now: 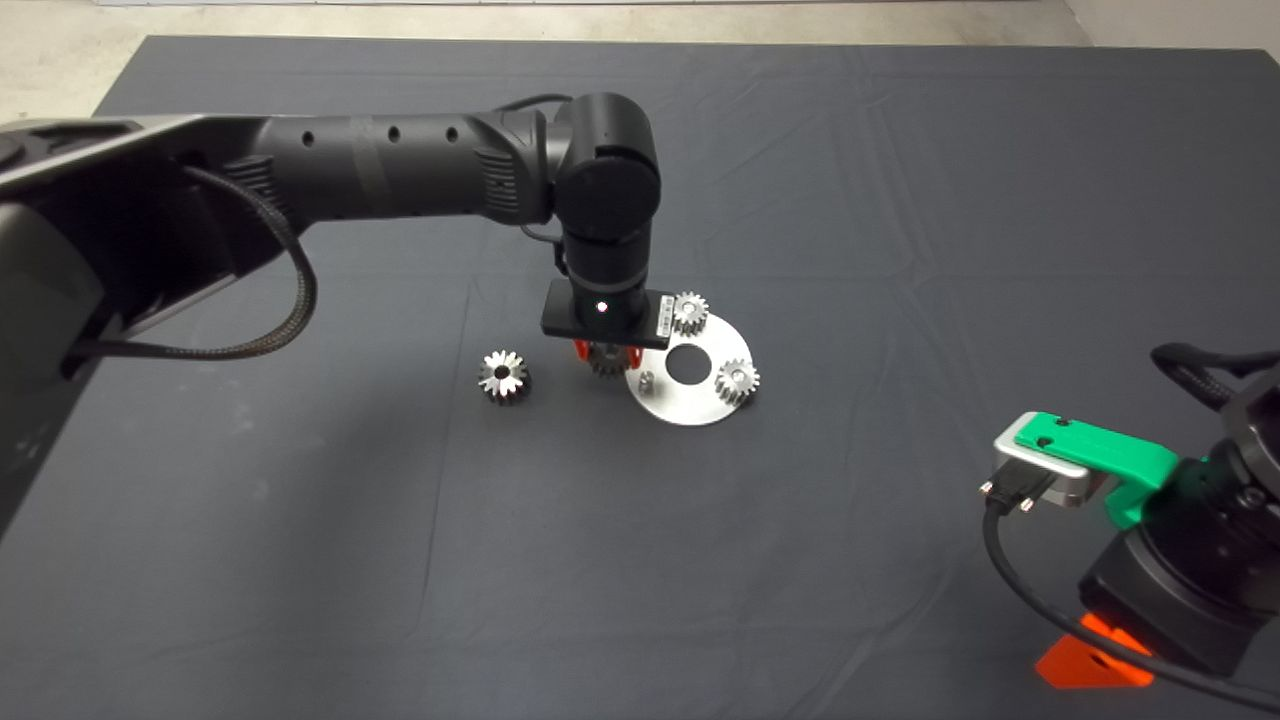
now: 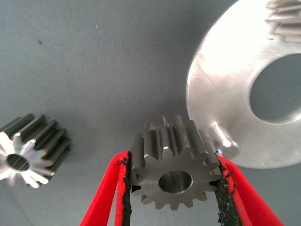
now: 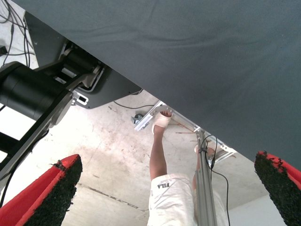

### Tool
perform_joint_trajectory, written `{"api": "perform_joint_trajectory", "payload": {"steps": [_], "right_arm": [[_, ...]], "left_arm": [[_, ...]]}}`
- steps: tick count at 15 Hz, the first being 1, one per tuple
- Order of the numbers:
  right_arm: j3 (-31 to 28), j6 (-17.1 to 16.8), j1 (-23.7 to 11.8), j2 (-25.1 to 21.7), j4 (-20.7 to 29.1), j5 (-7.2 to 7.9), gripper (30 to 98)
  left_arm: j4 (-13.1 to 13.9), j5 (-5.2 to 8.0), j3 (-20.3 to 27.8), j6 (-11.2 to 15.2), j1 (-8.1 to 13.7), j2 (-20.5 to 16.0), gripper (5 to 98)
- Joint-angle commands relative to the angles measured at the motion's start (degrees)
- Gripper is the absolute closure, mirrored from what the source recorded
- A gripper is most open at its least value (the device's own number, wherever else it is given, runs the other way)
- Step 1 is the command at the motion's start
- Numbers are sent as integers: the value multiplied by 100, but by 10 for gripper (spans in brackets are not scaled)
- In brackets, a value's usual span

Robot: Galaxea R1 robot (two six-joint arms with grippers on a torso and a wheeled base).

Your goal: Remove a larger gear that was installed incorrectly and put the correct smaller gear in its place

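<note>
My left gripper (image 2: 175,197) is clamped on the smaller gear (image 2: 175,170), one of three fine-toothed gears in sight, held clear of the mat (image 1: 900,200) with its bore facing my wrist camera and its axis roughly along my fingers. Just past it stands a bare peg (image 2: 224,139) on the round steel plate (image 1: 700,408) (the other two small gears (image 1: 689,312) (image 1: 737,381) sit on that plate), while the single larger gear (image 1: 503,376) stands on its end on the mat, bore facing up. My right gripper (image 3: 164,188) waits open at the mat's lower right edge, a person's leg (image 3: 158,150) showing beyond.
</note>
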State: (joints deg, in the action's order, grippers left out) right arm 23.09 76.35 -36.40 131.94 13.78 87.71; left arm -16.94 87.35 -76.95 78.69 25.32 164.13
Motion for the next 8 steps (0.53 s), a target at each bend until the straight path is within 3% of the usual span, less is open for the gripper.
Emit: {"api": "perform_joint_trajectory", "payload": {"steps": [1,8], "right_arm": [[-17,21,-140,4,143,493,316],[-17,26,-148,-14,143,510,316]], "left_arm": [[50,72,173,50,140,54,683],[51,55,270,155,140,168,683]]}}
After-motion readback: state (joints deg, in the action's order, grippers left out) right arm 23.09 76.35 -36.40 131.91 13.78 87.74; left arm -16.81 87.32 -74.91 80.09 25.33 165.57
